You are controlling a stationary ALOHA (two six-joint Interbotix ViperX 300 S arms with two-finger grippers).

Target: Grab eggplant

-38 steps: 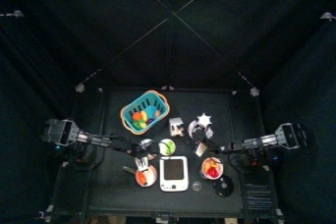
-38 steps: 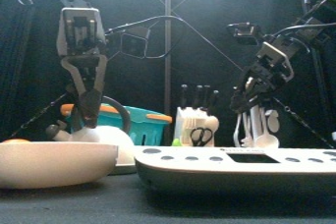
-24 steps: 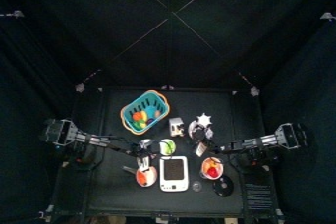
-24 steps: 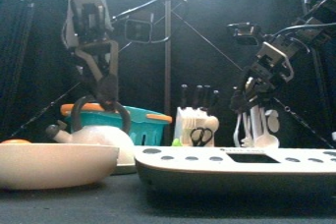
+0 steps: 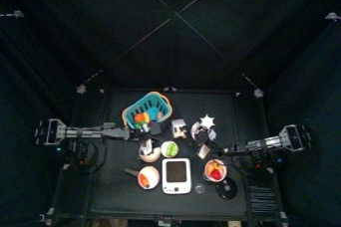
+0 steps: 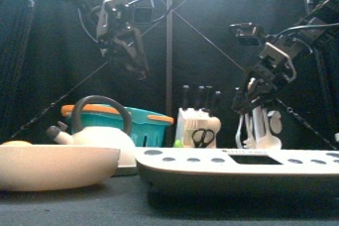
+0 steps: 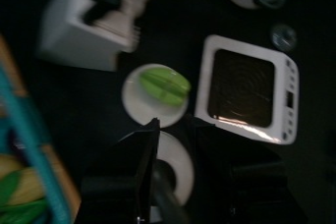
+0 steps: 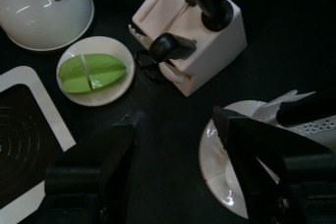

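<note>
I cannot make out the eggplant in any view. My left gripper (image 5: 136, 128) hangs high above the table beside the teal basket (image 5: 150, 110), jaws open and empty; in the front view the left gripper (image 6: 134, 56) is well above the white kettle (image 6: 93, 133). The left wrist view looks down on the kettle (image 7: 168, 165), a plate with a green piece (image 7: 163, 84) and the basket's rim (image 7: 27, 140). My right gripper (image 8: 174, 126) is open with nothing in it, over the dark table between the green plate (image 8: 94, 72) and a white dish (image 8: 242, 167).
A knife block (image 5: 177, 126) and a white star-shaped holder (image 5: 204, 123) stand mid-table. At the front lie a white cooktop (image 6: 239, 165), a bowl with an orange thing (image 5: 148, 176) and a bowl with red food (image 5: 216, 171). The basket holds orange and green items.
My left arm has lifted away from the kettle and swung back toward the basket. The right arm has not moved.
</note>
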